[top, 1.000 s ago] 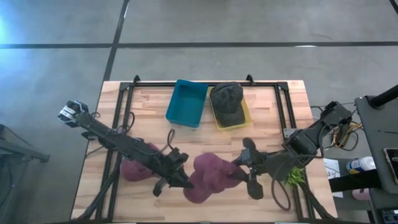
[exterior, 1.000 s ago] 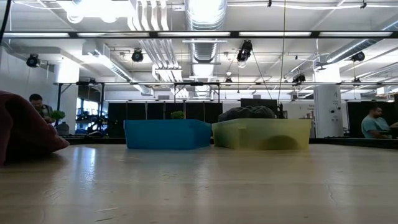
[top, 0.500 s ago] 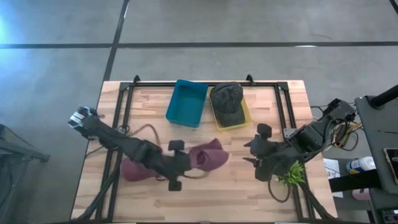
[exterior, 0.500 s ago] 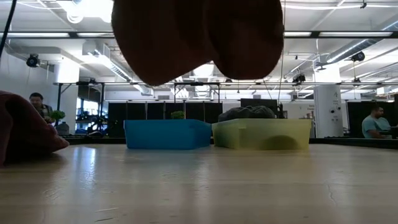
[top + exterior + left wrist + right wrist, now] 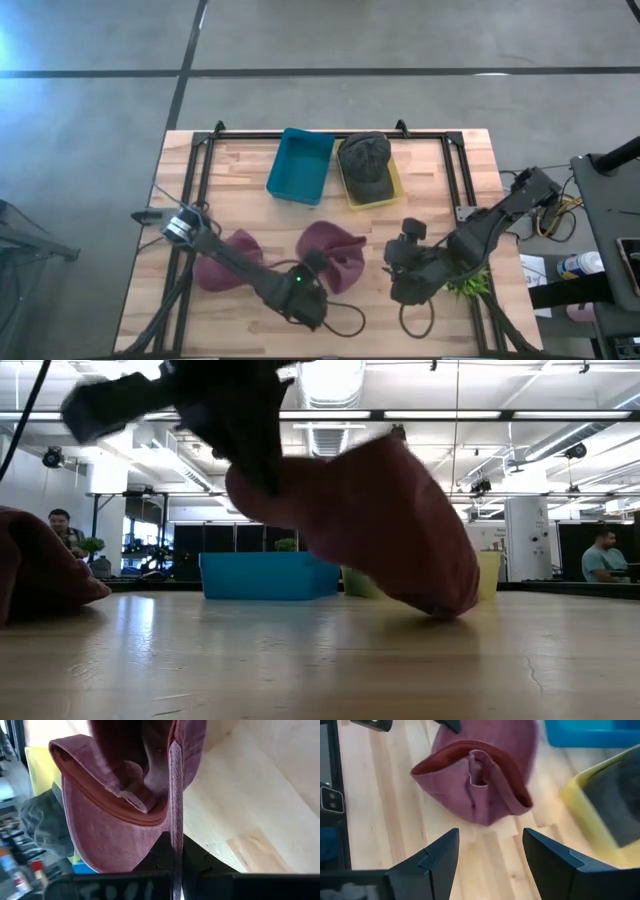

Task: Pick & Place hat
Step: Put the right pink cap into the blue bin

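A maroon hat hangs from my left gripper near the table's middle. In the low view the maroon hat slants down from my left gripper, and its lower end is at the tabletop. My right gripper stands open just right of the hat, touching nothing. Its wrist view faces the hat's open underside between the spread fingers. A dark grey hat lies in the yellow bin. My left gripper is shut on the maroon hat's rim edge, which is pinched between the two fingers and runs between them edge-on. The hat hangs tilted below and ahead of the fingers, its inner band showing. Its lower end is down at the table.
A second maroon hat lies on the table's left side, also seen as a maroon heap in the low view. A blue bin stands beside the yellow bin at the far edge. Something green lies near the right edge. People show in the room behind.
My left gripper carried the maroon hat down and a little toward the far edge until its lower end reached the tabletop; the arm swung round under it. My right gripper drew back from the hat toward the right.
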### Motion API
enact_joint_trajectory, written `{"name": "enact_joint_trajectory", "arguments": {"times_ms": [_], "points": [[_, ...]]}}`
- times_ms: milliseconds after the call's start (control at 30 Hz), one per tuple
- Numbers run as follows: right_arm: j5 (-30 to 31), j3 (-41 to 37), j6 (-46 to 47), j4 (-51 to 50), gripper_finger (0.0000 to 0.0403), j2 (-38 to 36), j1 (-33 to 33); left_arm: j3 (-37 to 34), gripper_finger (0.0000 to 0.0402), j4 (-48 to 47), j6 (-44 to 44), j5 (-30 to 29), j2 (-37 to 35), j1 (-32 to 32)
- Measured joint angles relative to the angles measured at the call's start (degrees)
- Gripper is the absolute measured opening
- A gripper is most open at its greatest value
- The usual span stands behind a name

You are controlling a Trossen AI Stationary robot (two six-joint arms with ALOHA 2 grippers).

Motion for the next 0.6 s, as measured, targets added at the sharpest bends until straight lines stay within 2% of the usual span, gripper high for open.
{"name": "enact_joint_trajectory", "arguments": {"times_ms": [367, 600], "points": [[-0.15, -15.56, -4.89, 30.81, 0.0215, 7.2, 1.6, -0.81, 0.0005, 0.93, -1.99, -2.45, 2.54, -5.28], [-5.65, -21.25, -7.6, 54.13, 0.0185, 14.26, -2.0, -2.77, 0.0005, 4.95, -3.49, -2.66, 2.56, -6.43]]}}
